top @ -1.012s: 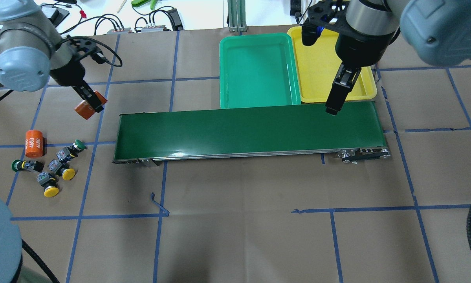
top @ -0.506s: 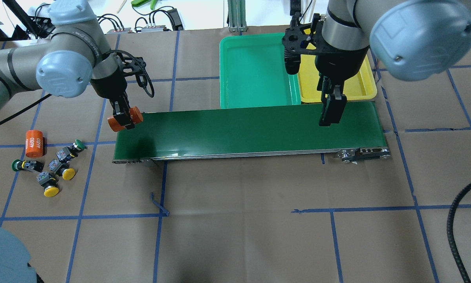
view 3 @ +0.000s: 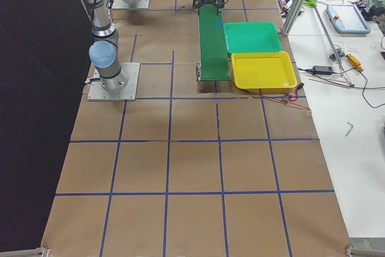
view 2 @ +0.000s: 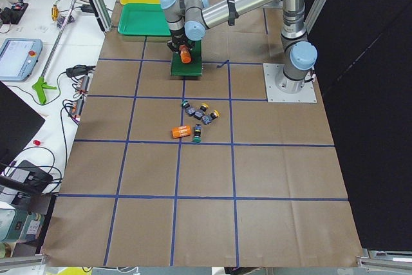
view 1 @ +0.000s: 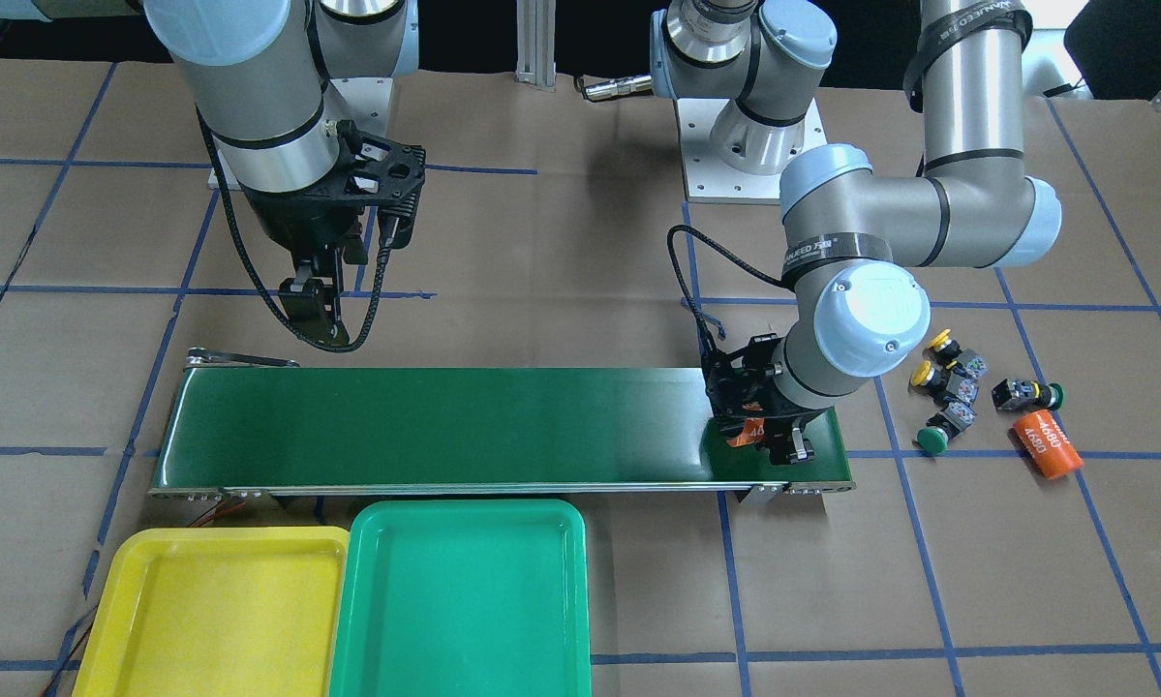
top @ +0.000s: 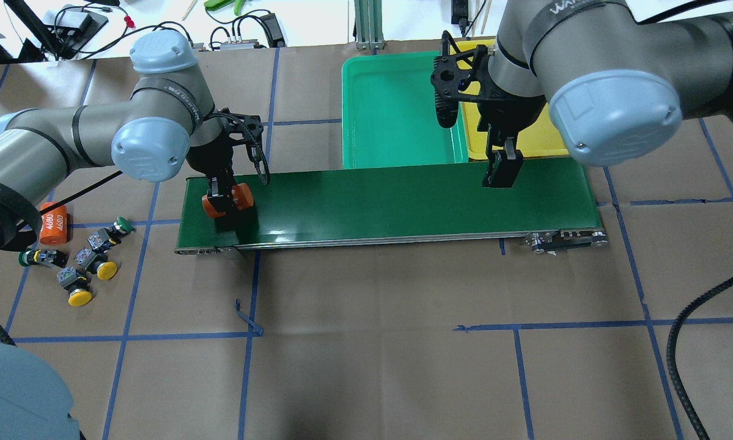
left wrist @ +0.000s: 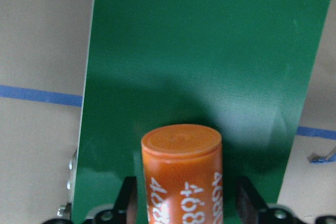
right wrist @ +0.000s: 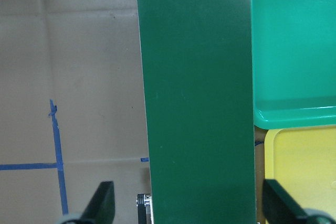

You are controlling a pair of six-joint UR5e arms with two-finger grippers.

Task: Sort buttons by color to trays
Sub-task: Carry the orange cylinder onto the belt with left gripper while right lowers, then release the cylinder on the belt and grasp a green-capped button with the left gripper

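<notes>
Four buttons lie in a cluster on the brown table left of the belt: two green (top: 121,225) (top: 27,258) and two yellow (top: 106,270) (top: 80,297). They also show in the front view (view 1: 931,439). The green tray (top: 403,110) and the yellow tray (top: 565,137) stand side by side behind the belt's right half, both empty. My left gripper (top: 225,205) is opening around an orange "4680" cylinder (left wrist: 181,171) just above the left end of the belt. My right gripper (top: 499,177) is open and empty above the belt's right part, its fingers (right wrist: 105,200) wide apart.
The long dark-green conveyor belt (top: 403,201) runs across the middle of the table. A second orange "4680" cylinder (top: 53,223) lies beside the buttons. Cables and tools lie past the far table edge.
My left gripper has carried the orange cylinder to the right, from above the table to above the belt's left end. My right gripper has shifted a little left over the belt.
</notes>
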